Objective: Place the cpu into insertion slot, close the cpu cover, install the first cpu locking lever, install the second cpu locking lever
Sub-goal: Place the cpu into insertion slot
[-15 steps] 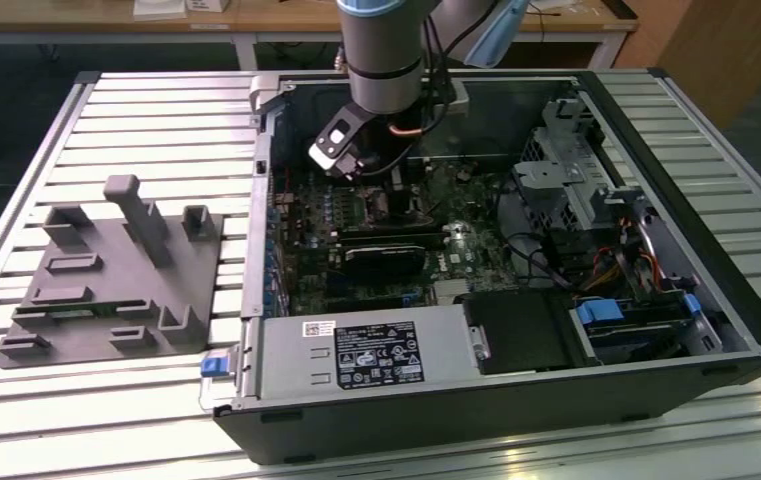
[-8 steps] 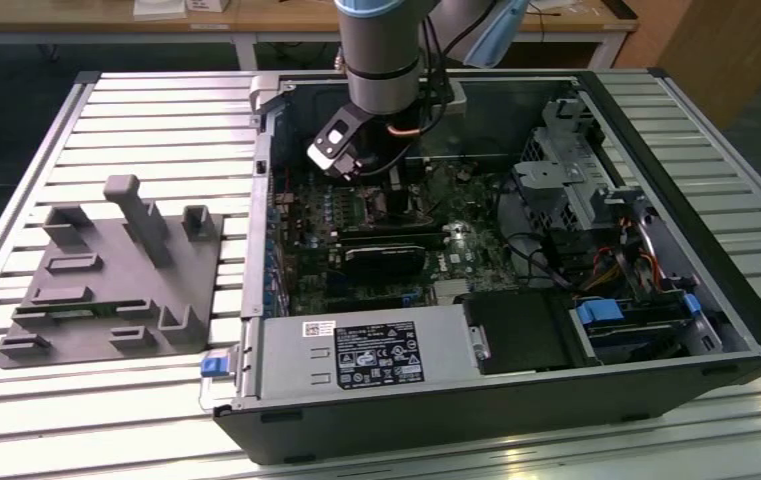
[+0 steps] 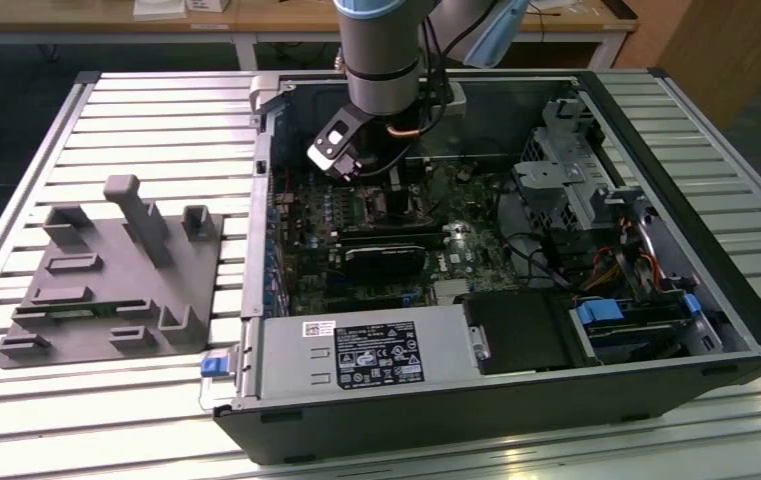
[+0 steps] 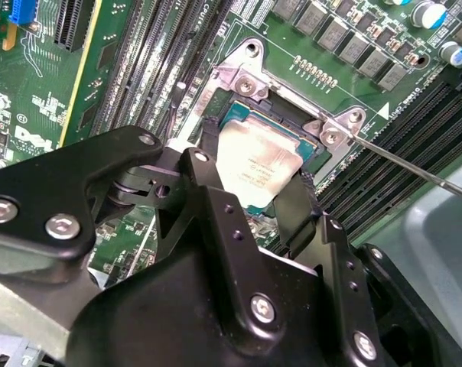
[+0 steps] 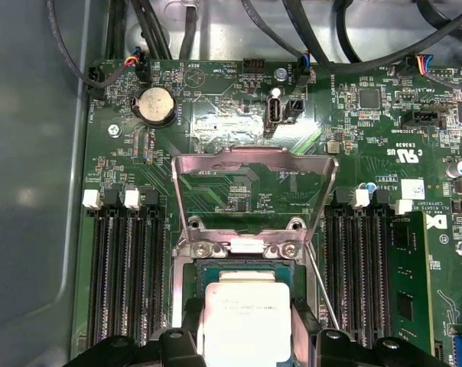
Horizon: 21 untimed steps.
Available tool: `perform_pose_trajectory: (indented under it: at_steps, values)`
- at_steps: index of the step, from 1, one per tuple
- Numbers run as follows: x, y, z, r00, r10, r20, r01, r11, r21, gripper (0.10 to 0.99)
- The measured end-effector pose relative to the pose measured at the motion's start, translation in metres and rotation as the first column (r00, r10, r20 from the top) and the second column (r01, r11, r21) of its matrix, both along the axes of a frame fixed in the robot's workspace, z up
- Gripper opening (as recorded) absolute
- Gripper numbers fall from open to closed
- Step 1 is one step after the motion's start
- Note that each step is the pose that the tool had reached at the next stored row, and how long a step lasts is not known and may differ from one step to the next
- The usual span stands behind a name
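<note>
The arm (image 3: 380, 45) is showing a round silver-grey tube with a pale blue joint cap (image 3: 500, 35). A white block (image 3: 331, 147) is sitting on its black wrist, beside a thin copper-coloured cable (image 3: 403, 128). In the second wrist view the gripper (image 4: 250, 187) is looking matt black, with angular plates that are carrying silver round-headed screws (image 4: 262, 307) and small round holes.

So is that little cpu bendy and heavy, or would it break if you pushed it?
Probably stiff, not bendy: the cpu has a flat metal top and sits straight between the gripper's jaws. Likely light, being thin and small. Its smooth top looks slippery, and its thin green edge may chip if shoved.
</note>
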<state>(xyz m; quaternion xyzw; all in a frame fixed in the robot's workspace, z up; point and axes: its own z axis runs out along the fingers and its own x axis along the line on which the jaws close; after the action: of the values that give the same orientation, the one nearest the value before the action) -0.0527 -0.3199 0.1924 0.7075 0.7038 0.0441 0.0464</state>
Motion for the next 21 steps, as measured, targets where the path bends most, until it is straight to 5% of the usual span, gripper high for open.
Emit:
perform_pose_trajectory:
  at_steps: [21]
  values:
    - [0.0, 0.0, 0.0015, 1.0, 0.0, 0.0, 0.0, 0.9999, 0.01, 0.612]
